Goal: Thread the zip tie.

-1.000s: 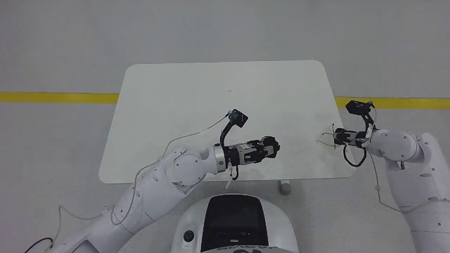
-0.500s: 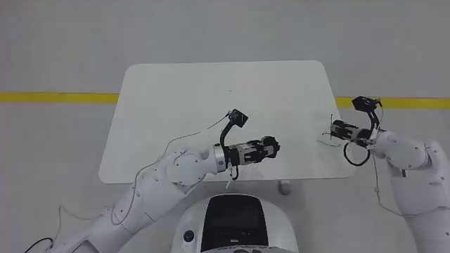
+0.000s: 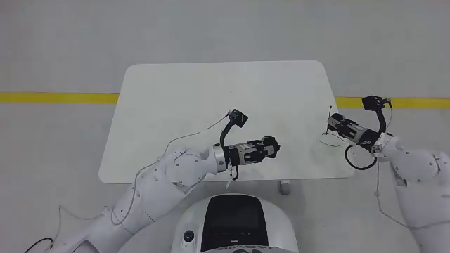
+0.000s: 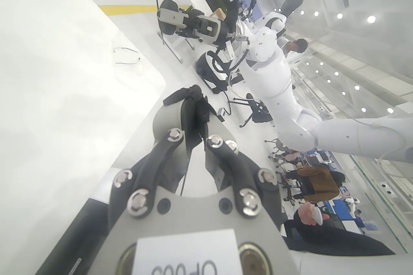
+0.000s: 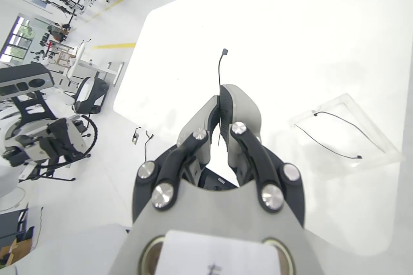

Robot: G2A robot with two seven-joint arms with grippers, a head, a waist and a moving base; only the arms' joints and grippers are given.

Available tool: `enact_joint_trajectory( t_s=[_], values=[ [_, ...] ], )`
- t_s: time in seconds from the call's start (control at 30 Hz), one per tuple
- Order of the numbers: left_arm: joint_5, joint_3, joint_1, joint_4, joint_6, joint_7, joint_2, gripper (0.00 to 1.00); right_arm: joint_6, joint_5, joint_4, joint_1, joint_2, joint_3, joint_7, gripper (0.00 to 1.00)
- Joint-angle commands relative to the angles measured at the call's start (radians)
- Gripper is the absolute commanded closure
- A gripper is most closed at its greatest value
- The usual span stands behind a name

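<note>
The right gripper (image 5: 220, 97) is clamped on the zip tie (image 5: 219, 70), whose head end stands out beyond the fingertips, above the table (image 5: 290, 15). The left gripper (image 4: 192, 102) has its fingers together.

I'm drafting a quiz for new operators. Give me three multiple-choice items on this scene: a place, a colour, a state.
1. Where on the table is the clear tray? A. at the edge by the right gripper B. the middle C. the far-left corner
2. What colour is the held zip tie? A. white B. black C. yellow
3. How do the right gripper's jaws stand? A. wide open B. shut on the zip tie C. shut, empty
Answers: 1 A, it lies by the edge beside that gripper. 2 B, the strap is black. 3 B, the jaws pinch the strap.
</note>
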Motion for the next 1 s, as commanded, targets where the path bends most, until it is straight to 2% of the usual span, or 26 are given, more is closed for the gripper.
enact_joint_trajectory(
  t_s=[0.0,0.13,0.3,0.43,0.53,0.83,0.9,0.97],
  values=[
    [0.000,0.000,0.000,0.000,0.000,0.000,0.000,1.00,0.000,0.000,0.000,0.000,0.000,0.000,0.000,1.00],
    [0.000,0.000,0.000,0.000,0.000,0.000,0.000,1.00,0.000,0.036,-0.020,-0.021,-0.003,-0.002,-0.087,1.00],
    [0.000,0.000,0.000,0.000,0.000,0.000,0.000,1.00,0.000,0.126,-0.089,-0.067,0.002,0.009,-0.170,1.00],
    [0.000,0.000,0.000,0.000,0.000,0.000,0.000,1.00,0.000,0.195,-0.131,-0.085,0.010,0.005,-0.193,1.00],
    [0.000,0.000,0.000,0.000,0.000,0.000,0.000,1.00,0.000,0.232,-0.176,-0.090,0.018,-0.008,-0.160,1.00],
    [-0.001,0.000,0.002,0.001,0.003,0.004,0.000,1.00,0.000,0.234,-0.177,-0.089,0.018,-0.009,-0.163,1.00],
    [-0.036,0.004,0.017,0.006,0.027,0.027,-0.003,1.00,0.000,0.201,-0.197,-0.090,0.016,-0.010,-0.216,1.00],
    [-0.095,0.009,0.021,0.017,0.051,0.033,-0.009,1.00,0.000,0.109,-0.218,-0.109,0.012,-0.019,-0.310,1.00]
  ],
)
